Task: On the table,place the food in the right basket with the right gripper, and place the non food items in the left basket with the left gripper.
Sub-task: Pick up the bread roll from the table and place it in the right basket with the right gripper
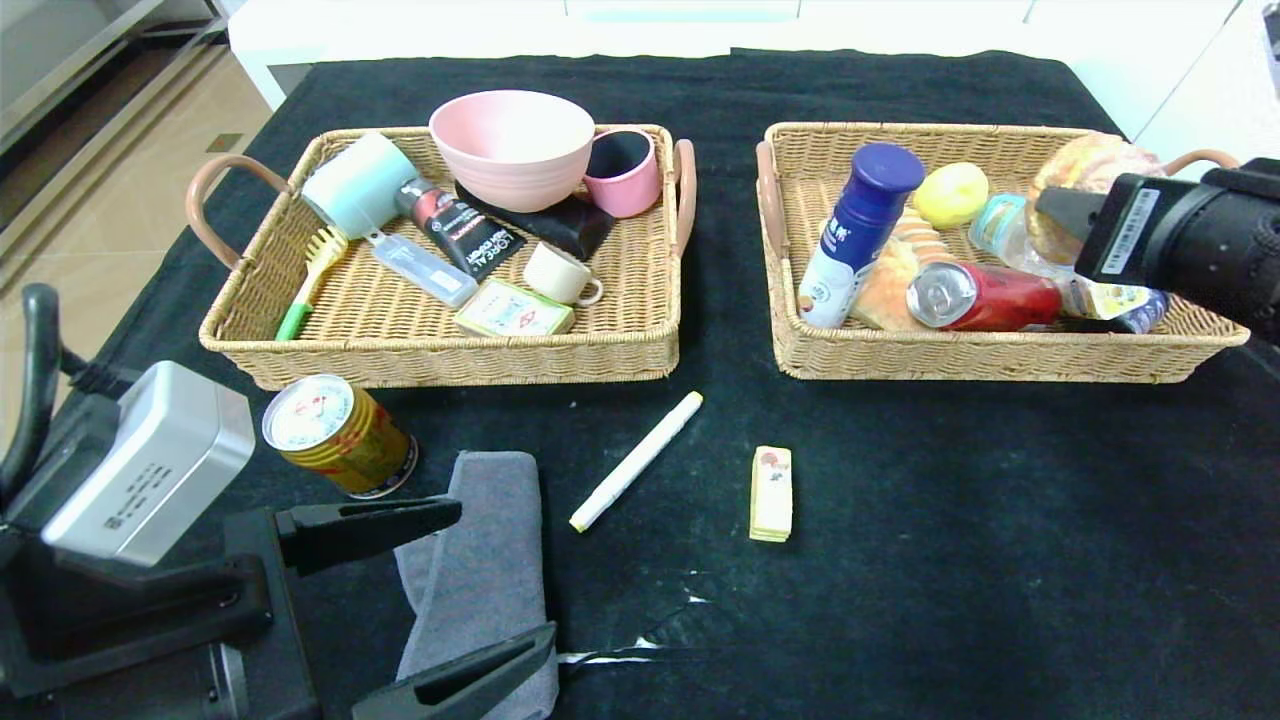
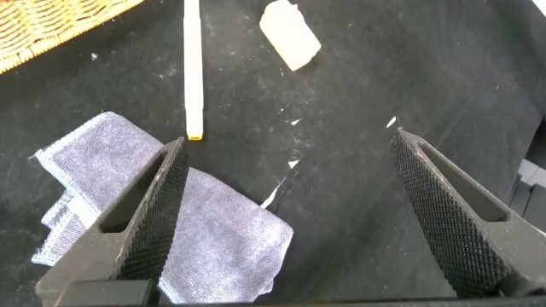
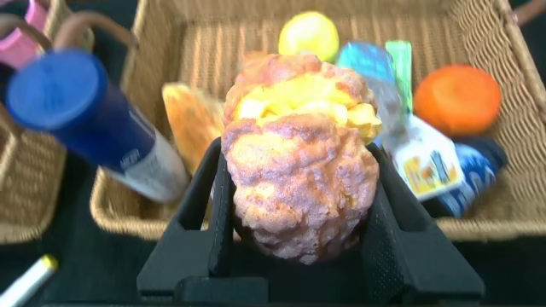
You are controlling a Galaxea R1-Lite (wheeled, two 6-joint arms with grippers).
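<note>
My right gripper (image 3: 299, 158) is shut on the round brown bun (image 3: 294, 102), holding it above the right basket (image 1: 980, 355) near its far right corner. A clear water bottle (image 1: 1005, 225) lies inside that basket. On the table (image 1: 1000, 520), the gold-red can (image 1: 340, 435) stands in front of the left basket (image 1: 450, 355). The white marker (image 1: 637, 460) and the small yellow pack (image 1: 771, 493) lie mid-table. My left gripper (image 1: 507, 570) hangs open over the folded grey towel (image 2: 205, 222), one finger above the cloth and the other past its edge.
The right basket also holds a blue-capped bottle (image 1: 860, 235), a red can (image 1: 985, 297), a lemon (image 1: 950, 193) and bread. A pink bowl (image 1: 512, 148), cups, a tube and a brush fill the left basket. A white tear (image 1: 610, 655) marks the black cloth near the front edge.
</note>
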